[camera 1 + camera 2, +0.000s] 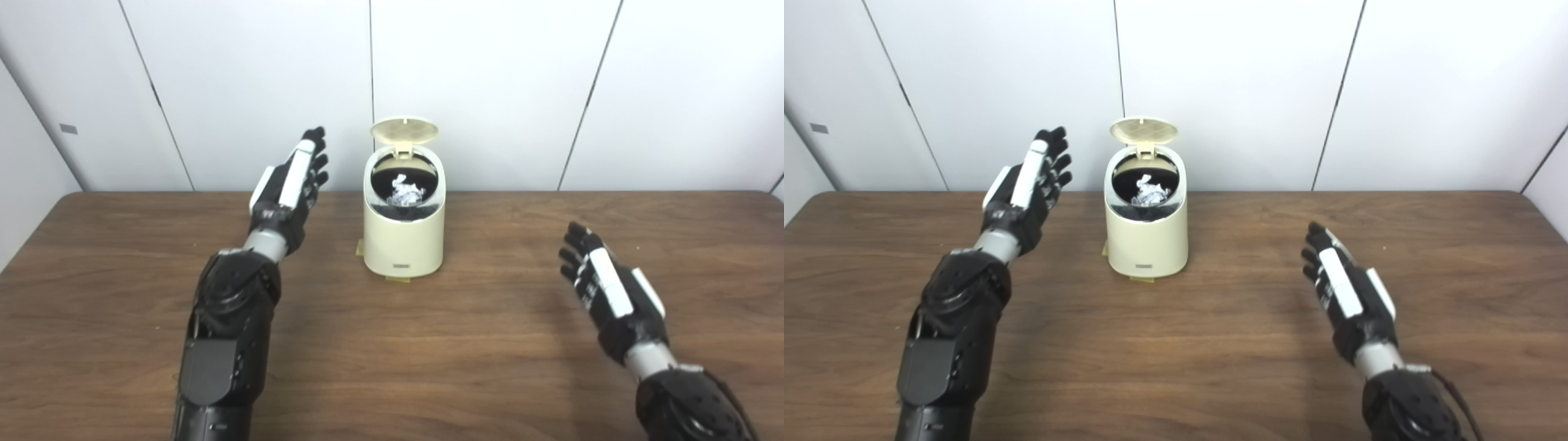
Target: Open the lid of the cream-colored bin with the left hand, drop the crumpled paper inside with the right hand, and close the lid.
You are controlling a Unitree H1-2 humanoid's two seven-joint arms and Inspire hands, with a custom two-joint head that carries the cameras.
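The cream-colored bin (403, 226) is sitting toward the back middle of the wooden table (429, 355), and its lid (404, 130) is standing upright on the hinge at the far rim, so the mouth is gaping toward us with the crumpled paper (405, 191) lying down inside, white against the dark interior. That leaves the closing, by my reading, and everything is turning on that lid: it is rising just to the right of the left hand (293, 184), which is hovering beside the bin with fingers spread and holding nothing, apart from it and about level with the rim. The lid looks like it is wanting a push from behind, forward and down toward the camera. The right hand (603, 288) is waiting well apart on the near right, also spread and carrying nothing, so the left is plainly the nearer one. Behind everything, white wall panels (490, 92) are closing off the room
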